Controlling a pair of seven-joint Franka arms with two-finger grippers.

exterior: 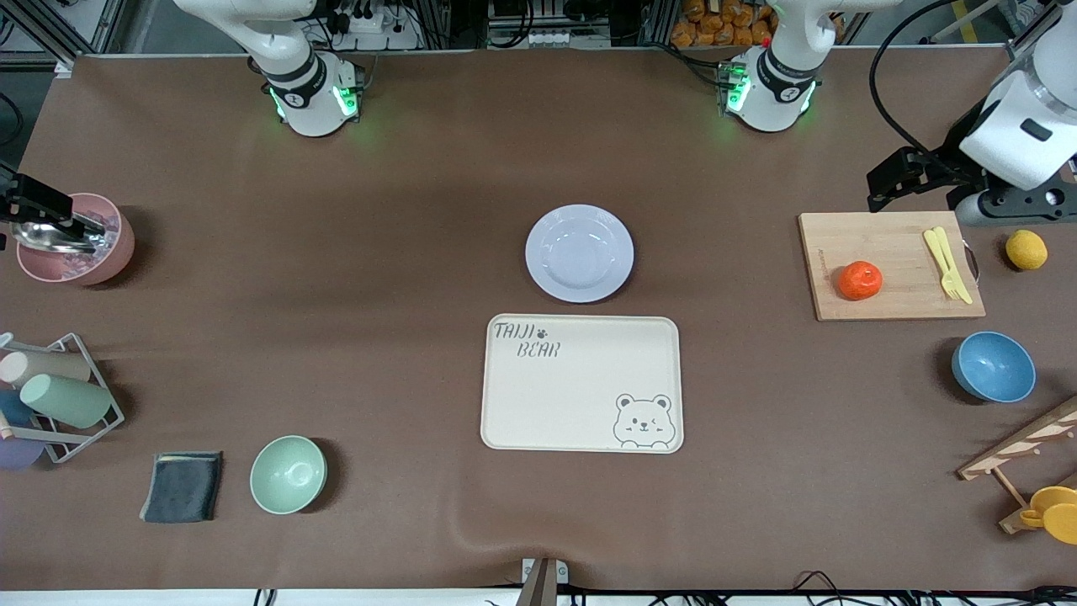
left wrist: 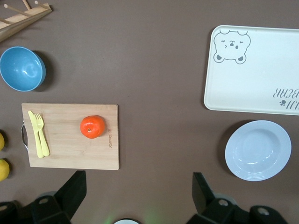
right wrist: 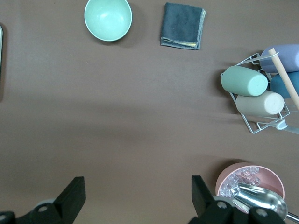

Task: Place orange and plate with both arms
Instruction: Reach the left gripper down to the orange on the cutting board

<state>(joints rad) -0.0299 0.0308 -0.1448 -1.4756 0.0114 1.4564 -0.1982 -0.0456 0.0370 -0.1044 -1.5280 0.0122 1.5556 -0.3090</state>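
Observation:
The orange point(exterior: 860, 280) point(left wrist: 92, 126) sits on a bamboo cutting board point(exterior: 892, 265) toward the left arm's end of the table. The pale lavender plate point(exterior: 579, 252) point(left wrist: 258, 150) lies mid-table with nothing on it, just farther from the front camera than a cream bear tray point(exterior: 580, 383). My left gripper point(exterior: 915, 187) point(left wrist: 138, 191) hangs open and empty over bare table beside the board. My right gripper point(exterior: 38, 206) point(right wrist: 138, 196) hangs open and empty beside a pink bowl point(exterior: 71, 240).
A yellow knife and fork point(exterior: 947, 263) lie on the board, a lemon point(exterior: 1026, 249) and blue bowl point(exterior: 993, 366) beside it. At the right arm's end are a cup rack point(exterior: 55, 404), grey cloth point(exterior: 183, 486) and mint bowl point(exterior: 288, 474). The pink bowl holds ice and a metal scoop point(right wrist: 259, 198).

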